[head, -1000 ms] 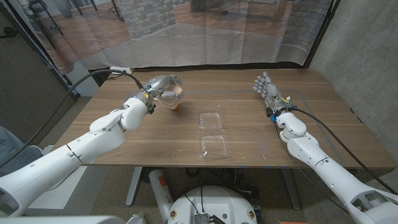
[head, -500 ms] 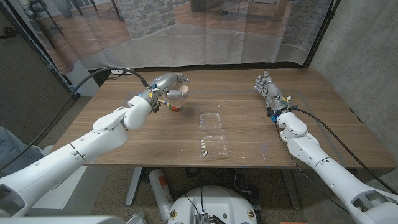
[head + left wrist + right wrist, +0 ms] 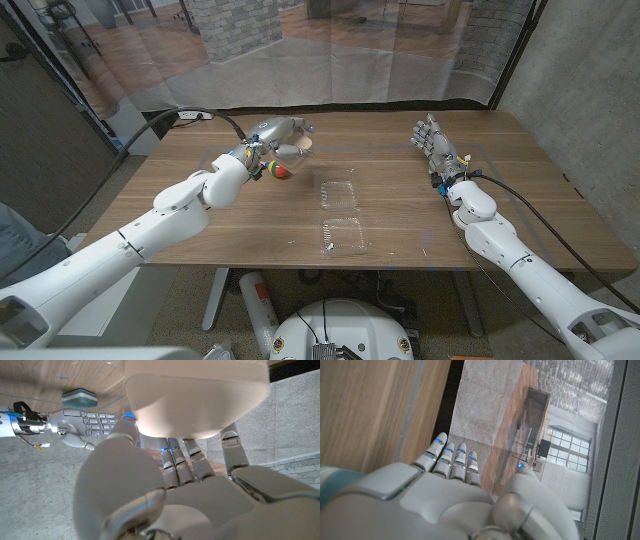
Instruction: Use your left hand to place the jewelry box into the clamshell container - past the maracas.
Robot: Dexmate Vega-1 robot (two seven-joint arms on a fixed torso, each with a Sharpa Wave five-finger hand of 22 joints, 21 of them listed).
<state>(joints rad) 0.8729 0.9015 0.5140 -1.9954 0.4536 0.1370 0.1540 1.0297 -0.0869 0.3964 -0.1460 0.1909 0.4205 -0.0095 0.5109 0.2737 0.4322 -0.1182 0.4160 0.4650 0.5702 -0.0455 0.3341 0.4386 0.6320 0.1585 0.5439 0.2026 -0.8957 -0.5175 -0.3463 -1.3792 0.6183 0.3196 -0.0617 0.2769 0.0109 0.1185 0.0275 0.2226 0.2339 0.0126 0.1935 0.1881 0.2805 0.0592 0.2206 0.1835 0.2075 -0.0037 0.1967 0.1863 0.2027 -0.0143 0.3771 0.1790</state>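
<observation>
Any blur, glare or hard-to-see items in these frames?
Head view: evenly lit and sharp, but the clear clamshell container barely stands out against the table. Left wrist view: the pale box held by the left hand is soft, too close to focus. Right wrist view: bright windows behind.

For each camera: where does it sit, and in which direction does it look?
Head view: on the robot's head, looking down at the table; both arms, left hand, right hand show.
Left wrist view: on the left wrist, looking along the left hand at the jewelry box it holds, right hand beyond.
Right wrist view: on the right wrist, looking along the right hand past the table edge.
Shared: head and left wrist views both show the jewelry box.
</observation>
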